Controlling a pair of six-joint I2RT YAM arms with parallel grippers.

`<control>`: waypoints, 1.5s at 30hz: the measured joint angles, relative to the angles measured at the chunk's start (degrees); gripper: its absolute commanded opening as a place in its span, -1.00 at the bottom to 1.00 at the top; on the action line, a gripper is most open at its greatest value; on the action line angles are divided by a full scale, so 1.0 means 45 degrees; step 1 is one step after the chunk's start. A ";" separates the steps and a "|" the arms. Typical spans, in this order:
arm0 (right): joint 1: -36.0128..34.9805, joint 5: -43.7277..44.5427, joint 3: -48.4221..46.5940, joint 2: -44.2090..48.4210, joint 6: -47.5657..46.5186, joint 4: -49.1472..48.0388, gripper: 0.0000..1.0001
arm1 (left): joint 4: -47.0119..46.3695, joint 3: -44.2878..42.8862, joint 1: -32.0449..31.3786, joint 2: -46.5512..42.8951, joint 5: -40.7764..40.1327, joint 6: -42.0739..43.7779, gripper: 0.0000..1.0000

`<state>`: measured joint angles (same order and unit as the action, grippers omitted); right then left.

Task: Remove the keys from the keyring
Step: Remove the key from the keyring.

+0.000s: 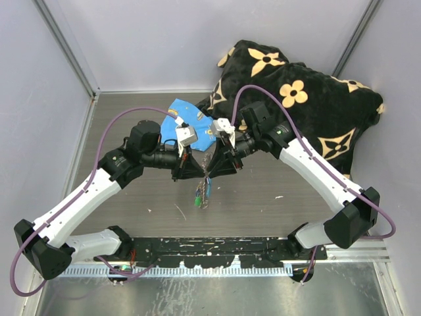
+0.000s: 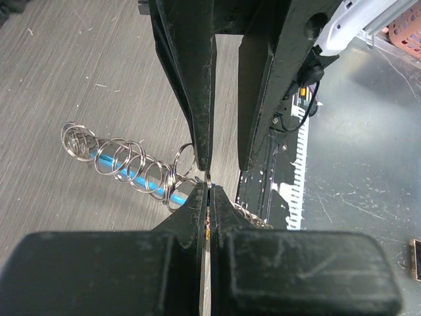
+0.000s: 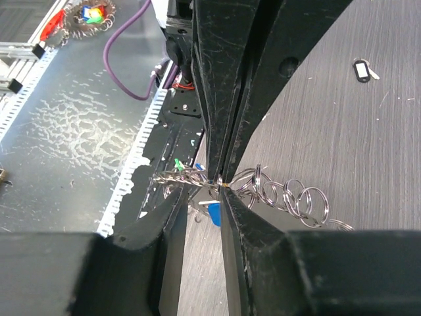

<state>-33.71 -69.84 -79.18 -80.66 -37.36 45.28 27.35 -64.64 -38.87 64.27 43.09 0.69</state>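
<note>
Left hand (image 2: 207,187) pinches one keyring, right hand (image 3: 222,184) is part open around it.

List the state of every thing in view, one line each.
left gripper: shut on the keyring, meeting the right gripper's tips.
right gripper: part open around the keyring.
keyring: chain of silver rings, held above the table by the left gripper.
keys: hanging below the grippers, still on the keyring.
dark tagged key: lying loose on the table.
blue cloth: crumpled, behind the grippers.
black pillow: slumped in the far corner.
</note>
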 measured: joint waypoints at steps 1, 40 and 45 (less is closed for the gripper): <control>-0.0019 0.0092 0.0029 0.0000 0.0053 -0.0053 -0.35 | -0.0015 0.0000 0.0000 0.0000 -0.0024 -0.0005 -1.00; -0.0476 0.1438 0.0223 -0.0087 0.0826 -0.0831 -0.59 | -0.0189 0.0160 0.0000 -0.0068 -0.0534 -0.0345 -1.00; -0.0495 0.1525 0.0248 -0.0087 0.0991 -0.0884 -0.61 | -0.0219 0.0160 0.0000 -0.0092 -0.0636 -0.0340 -1.00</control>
<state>-35.94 -62.98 -78.06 -81.06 -32.91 41.30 26.37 -63.92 -38.87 63.86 40.23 -0.84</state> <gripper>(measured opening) 0.203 0.007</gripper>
